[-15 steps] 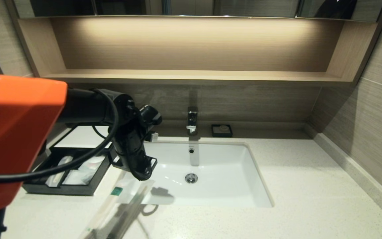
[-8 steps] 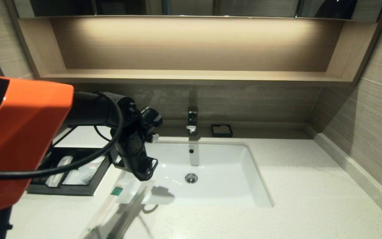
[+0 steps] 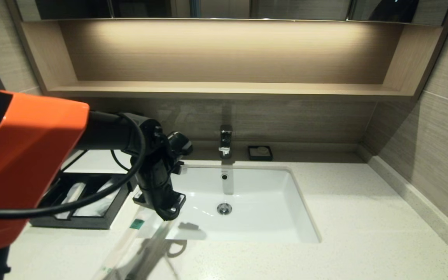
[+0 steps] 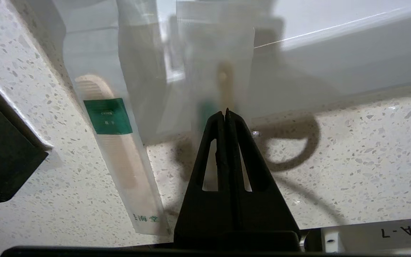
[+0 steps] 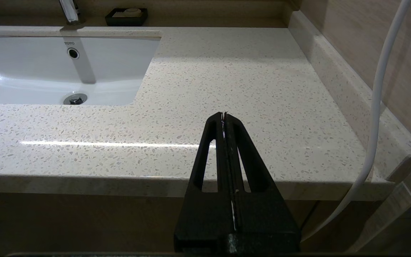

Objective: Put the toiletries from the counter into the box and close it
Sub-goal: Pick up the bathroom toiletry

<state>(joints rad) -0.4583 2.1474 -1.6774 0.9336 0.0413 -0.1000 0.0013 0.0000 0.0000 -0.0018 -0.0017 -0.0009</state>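
Left gripper point(image 4: 226, 113) pressed fully together, black fingers pinched on a slim stick-shaped toiletry in a translucent whitish wrapper point(image 4: 223, 85), lifted just above the cream-white speckled stone counter point(image 4: 351, 150) at the near-left corner of the white rectangular sink point(image 3: 247, 202). Seen from the left wrist: a second wrapped toiletry, a pale comb with a green label point(image 4: 114, 150), flat on the counter just beside the held one, plus a black corner of the low black rectangular box point(image 4: 2, 157) at the edge. Shown only from the head: that box point(image 3: 88, 223) with its drawer pulled open and pale packets inside, left of the sink, partly behind the orange-cased left arm point(image 3: 25, 155); from both the head and the right wrist, the chrome tap point(image 3: 225, 140) and small black soap dish point(image 3: 260, 153) at the back wall, under the tan wooden shelf point(image 3: 224, 89). Right gripper point(image 5: 224, 115) likewise closed on nothing, parked low before the counter's front edge, right of the sink; visible only from its own wrist camera.
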